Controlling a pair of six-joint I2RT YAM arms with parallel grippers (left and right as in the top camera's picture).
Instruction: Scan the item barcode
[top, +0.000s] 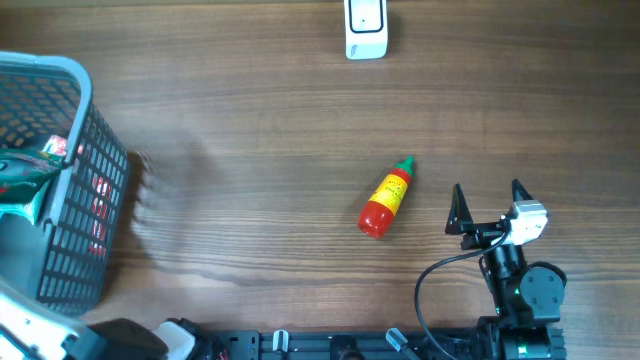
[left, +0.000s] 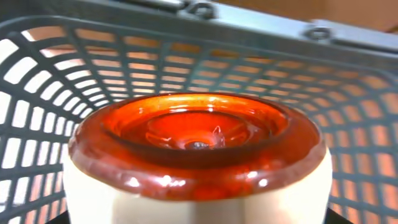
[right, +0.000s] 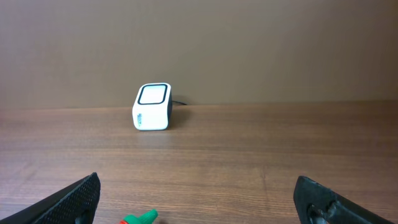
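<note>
The left wrist view is filled by a cream container with a glossy red base (left: 199, 134), seen end-on inside the grey mesh basket (left: 249, 56). My left gripper (left: 199, 218) is closed around its sides, and only dark finger edges show at the bottom corners. A red sauce bottle with a yellow label and green cap (top: 386, 198) lies on the table, its cap tip (right: 140, 218) at the bottom of the right wrist view. My right gripper (top: 488, 200) (right: 199, 199) stands open and empty just right of that bottle. The white barcode scanner (top: 366, 28) (right: 153, 107) sits at the far edge.
The grey basket (top: 80, 180) stands at the table's left edge with a green package (top: 25, 180) and red items inside. The right arm's base and cable (top: 520, 290) occupy the front right. Brown wooden tabletop (top: 260, 130) spans the middle.
</note>
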